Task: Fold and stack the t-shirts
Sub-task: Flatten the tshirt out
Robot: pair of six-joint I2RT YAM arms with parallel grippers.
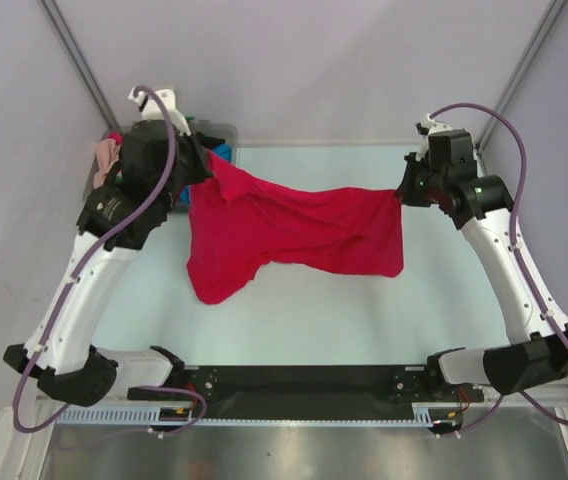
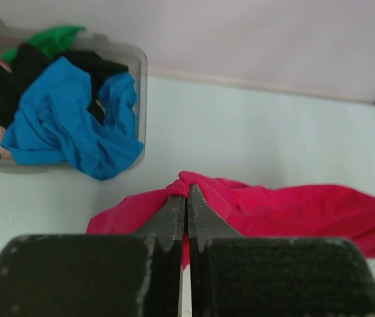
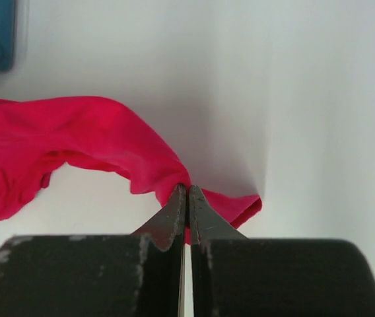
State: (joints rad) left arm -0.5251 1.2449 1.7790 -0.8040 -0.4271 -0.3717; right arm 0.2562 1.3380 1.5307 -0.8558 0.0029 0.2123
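Near edge of the desk (image 1: 304,320): both arm bases bolted to a black mounting strip (image 1: 304,380), with a toothed pale rail just in front of it. Left arm (image 1: 74,300) rises along the left edge, right arm (image 1: 509,280) along the right edge. A purple cable (image 1: 524,150) loops along each.

Desk surface: pale, matte, mint-white. Soft shadow under the cloth.

Middle of the desk: red t-shirt (image 1: 284,235) spans between the two claws, top edge sagging slightly in between. Its left part hangs in a longer lobe toward the near-left; its right part ends in a straighter hem. Cannot tell how much of it rests on the desk.

Left claw (image 2: 185,191): jaws pressed together, pinching a bunched fold of the red t-shirt at its left end. Right claw (image 3: 186,191): jaws likewise closed, pinching the cloth at its right end, with a small corner poking out beyond the fingers.

Far-left corner: clear grey bin (image 2: 138,72), behind the left claw. Inside, a blue shirt (image 2: 68,112) spills over the rim; a black shirt (image 2: 9,86) and a green shirt (image 2: 55,39) lie behind it. Peach-pink cloth (image 1: 107,155) shows at the bin's left end.

Beyond: plain lilac-grey walls (image 1: 304,60), with a metal strut (image 1: 74,50) slanting up on each side.
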